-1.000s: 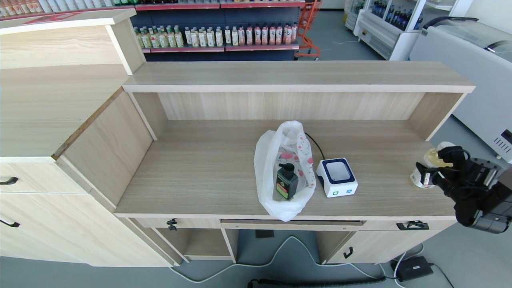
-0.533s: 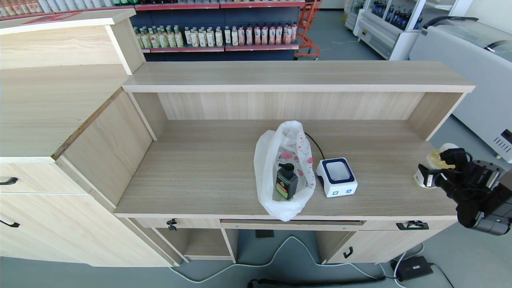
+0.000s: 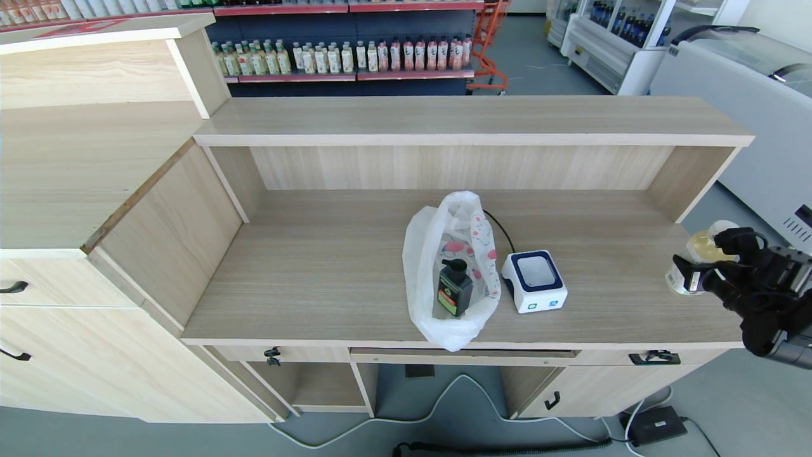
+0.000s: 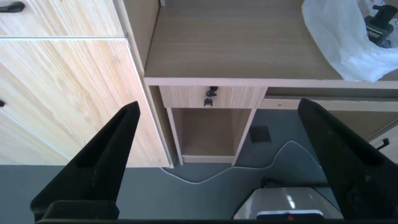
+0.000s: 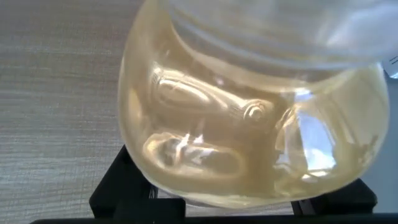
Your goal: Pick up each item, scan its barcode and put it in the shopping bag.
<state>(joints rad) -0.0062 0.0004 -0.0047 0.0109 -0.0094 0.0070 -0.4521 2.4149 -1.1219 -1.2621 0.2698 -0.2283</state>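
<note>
Across the middle, a wooden counter [image 3: 330, 273]. At its centre, a white shopping bag [image 3: 422, 254], mouth open. Up high, facing the counter's drawers, the left gripper [image 4: 217, 107], fingers spread wide, nothing between them. Over the counter's right end, well apart from the bag, the right gripper [image 3: 710, 257], clenched around a clear bottle [image 3: 701, 247] of yellowish liquid, tilted; whether touching the wood, cannot tell. Just beside the bag on its right, a white scanner [image 3: 534, 280] with a dark-rimmed window. Inside the bag, upright, a dark pump bottle [image 3: 454, 289].
</note>
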